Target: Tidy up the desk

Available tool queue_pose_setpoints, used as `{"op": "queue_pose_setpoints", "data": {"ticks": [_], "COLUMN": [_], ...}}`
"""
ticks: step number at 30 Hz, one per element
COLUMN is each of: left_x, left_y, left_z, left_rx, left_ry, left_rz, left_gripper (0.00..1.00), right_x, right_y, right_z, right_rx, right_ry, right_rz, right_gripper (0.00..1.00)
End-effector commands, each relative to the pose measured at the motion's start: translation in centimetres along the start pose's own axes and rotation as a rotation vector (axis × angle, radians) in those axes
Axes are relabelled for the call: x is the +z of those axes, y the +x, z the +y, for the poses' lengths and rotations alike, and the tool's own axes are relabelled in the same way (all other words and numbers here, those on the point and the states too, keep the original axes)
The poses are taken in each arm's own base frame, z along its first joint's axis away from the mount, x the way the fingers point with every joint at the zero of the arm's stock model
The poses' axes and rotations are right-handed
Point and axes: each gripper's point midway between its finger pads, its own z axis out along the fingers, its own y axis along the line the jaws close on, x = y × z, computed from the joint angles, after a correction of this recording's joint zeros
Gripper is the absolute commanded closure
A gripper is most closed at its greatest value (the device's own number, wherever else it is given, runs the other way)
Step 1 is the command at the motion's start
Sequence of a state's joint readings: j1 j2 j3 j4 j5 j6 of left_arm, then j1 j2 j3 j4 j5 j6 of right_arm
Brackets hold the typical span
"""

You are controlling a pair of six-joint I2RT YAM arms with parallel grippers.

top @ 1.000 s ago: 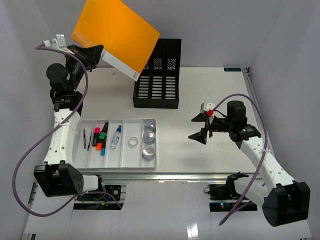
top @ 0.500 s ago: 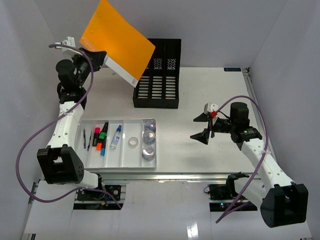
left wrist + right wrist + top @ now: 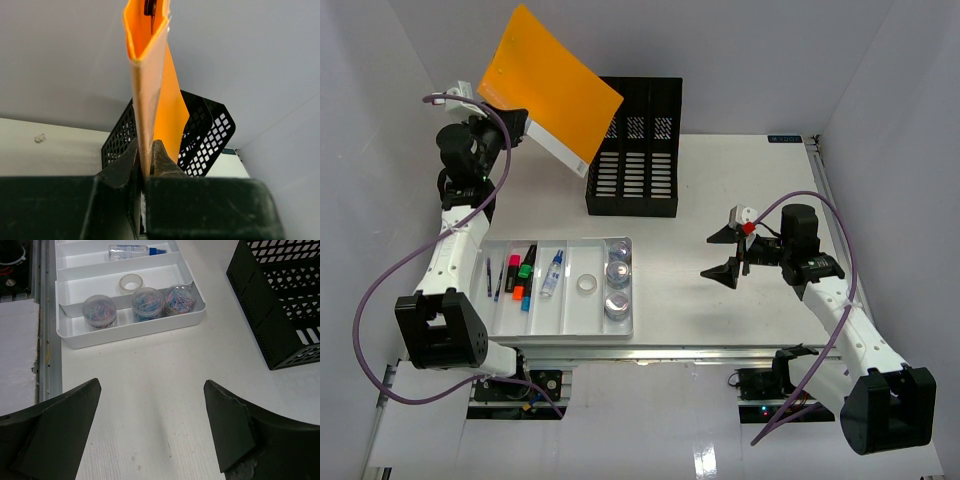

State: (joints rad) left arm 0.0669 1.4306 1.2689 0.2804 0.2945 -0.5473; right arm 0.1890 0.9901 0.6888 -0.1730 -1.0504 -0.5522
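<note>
My left gripper (image 3: pixel 516 128) is shut on the edge of an orange folder (image 3: pixel 550 83), held high and tilted above the back left of the white desk (image 3: pixel 720 180). In the left wrist view the folder (image 3: pixel 150 75) stands edge-on between my closed fingers (image 3: pixel 162 157), with the black file rack (image 3: pixel 200 135) behind it. The rack (image 3: pixel 635 150) stands at the back of the desk, just right of the folder. My right gripper (image 3: pixel 720 253) is open and empty above the desk's middle right; its fingers (image 3: pixel 225 425) are spread wide over bare tabletop.
A white compartmented tray (image 3: pixel 560 320) lies at the front left with pens, markers, a glue bottle (image 3: pixel 552 273), a tape roll (image 3: pixel 585 285) and jars of clips (image 3: pixel 616 290). The same tray (image 3: pixel 130 327) shows in the right wrist view. Grey walls enclose the desk.
My left gripper has carried the orange folder lower and turned it slightly. The right arm shifted slightly to the right a second ago, then held still.
</note>
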Motion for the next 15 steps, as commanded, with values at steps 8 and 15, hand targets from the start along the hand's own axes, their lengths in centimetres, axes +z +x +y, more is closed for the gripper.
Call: {"op": "queue_pose_setpoints", "data": {"ticks": [8,15], "left_x": [-1.8,-2.1], "left_y": [-2.3,-1.4], "left_z": [0.2,0.9], "left_rx": [0.106,0.118], "left_ry": [-0.060,-0.081], "left_rz": [-0.073,-0.059], "left_gripper": [1.00,1.00], "right_x": [0.1,0.1], "right_y": [-0.1,-0.1], "right_z": [0.0,0.0], "right_rx": [-0.016,-0.016], "right_ry": [-0.016,-0.017], "right_rz": [-0.023,-0.024], "right_gripper": [0.10,0.10]}}
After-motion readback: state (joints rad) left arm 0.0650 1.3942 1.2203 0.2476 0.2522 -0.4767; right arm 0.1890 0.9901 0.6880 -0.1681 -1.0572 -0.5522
